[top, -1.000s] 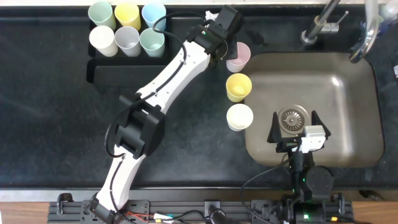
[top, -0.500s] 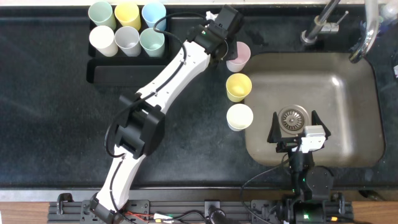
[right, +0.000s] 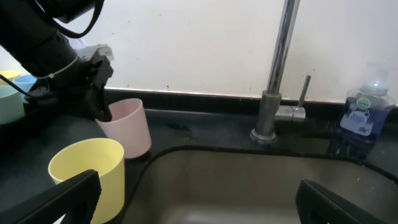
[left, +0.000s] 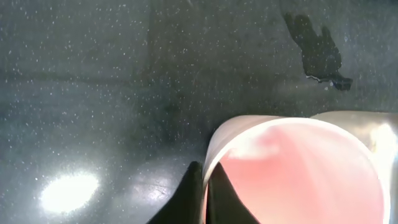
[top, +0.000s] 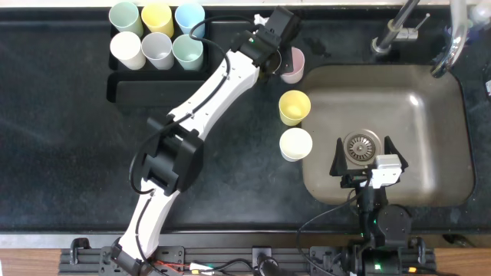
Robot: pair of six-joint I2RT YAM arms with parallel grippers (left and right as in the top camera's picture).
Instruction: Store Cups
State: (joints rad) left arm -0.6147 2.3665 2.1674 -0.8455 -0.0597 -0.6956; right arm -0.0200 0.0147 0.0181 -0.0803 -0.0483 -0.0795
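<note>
A pink cup (top: 293, 64) (left: 298, 168) (right: 127, 127) stands upright on the dark counter by the sink's far left corner. My left gripper (top: 281, 65) (left: 205, 186) (right: 102, 112) is shut on its rim, one finger inside and one outside. A yellow cup (top: 294, 106) (right: 87, 171) and a white cup (top: 295, 144) stand in a row nearer along the sink's left edge. My right gripper (top: 364, 153) (right: 198, 183) hangs open over the sink near the drain, holding nothing.
A black tray (top: 146, 88) at the back left holds several upright cups (top: 157, 34). The steel sink (top: 430, 100) fills the right side, with a faucet (top: 399, 31) (right: 280, 68) and a soap bottle (right: 367, 115) behind it. A small puddle (left: 317, 53) lies on the counter.
The pink cup has shifted slightly left and away from the sink corner, held in my left gripper. The right arm has not moved.
</note>
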